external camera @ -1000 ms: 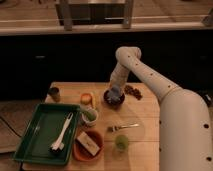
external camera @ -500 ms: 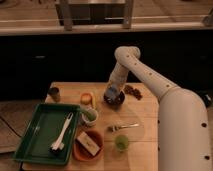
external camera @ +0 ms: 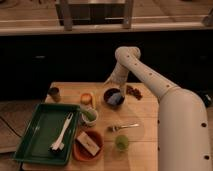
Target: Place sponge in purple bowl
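Observation:
The purple bowl (external camera: 107, 93) stands at the back middle of the wooden table. The blue-grey sponge (external camera: 116, 100) lies inside it, filling much of the opening. My gripper (external camera: 110, 82) hangs just above the bowl's back rim, on the white arm that reaches in from the right. It holds nothing that I can see.
A green tray (external camera: 37, 137) with a white utensil (external camera: 62, 133) lies at the left. An orange bowl (external camera: 80, 149) with a tan block (external camera: 88, 143) sits at the front. A white-and-green cup (external camera: 89, 116), a small round orange thing (external camera: 87, 98), a dark cup (external camera: 54, 93), a fork (external camera: 123, 127), a green cup (external camera: 121, 143) and brown bits (external camera: 133, 91) surround the bowl.
My gripper has opened wider above the purple bowl. The sponge now shows lying in the bowl.

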Tool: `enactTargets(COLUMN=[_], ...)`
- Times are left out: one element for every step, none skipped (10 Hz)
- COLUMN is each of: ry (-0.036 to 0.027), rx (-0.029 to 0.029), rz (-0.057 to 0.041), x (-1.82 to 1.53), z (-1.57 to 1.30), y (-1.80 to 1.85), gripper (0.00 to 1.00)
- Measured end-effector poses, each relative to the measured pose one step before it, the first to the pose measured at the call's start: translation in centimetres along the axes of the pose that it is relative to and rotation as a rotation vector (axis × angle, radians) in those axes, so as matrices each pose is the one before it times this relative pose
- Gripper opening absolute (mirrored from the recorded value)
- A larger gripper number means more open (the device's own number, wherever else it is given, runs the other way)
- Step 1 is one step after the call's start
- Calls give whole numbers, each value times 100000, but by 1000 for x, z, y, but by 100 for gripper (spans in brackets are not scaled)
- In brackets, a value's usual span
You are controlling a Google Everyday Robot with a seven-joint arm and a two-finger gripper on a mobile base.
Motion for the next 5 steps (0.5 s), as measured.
enactTargets(ry=[-127,-64,-69,-135,-91], rx=[-194,-94,-65,-85,0], rz=[-44,-90,19,51,19], x=[-2,-4,11,11,17], z=[38,0,23,51,19], y=[20,-46,26,79,66], gripper=[80,80,80,80,80])
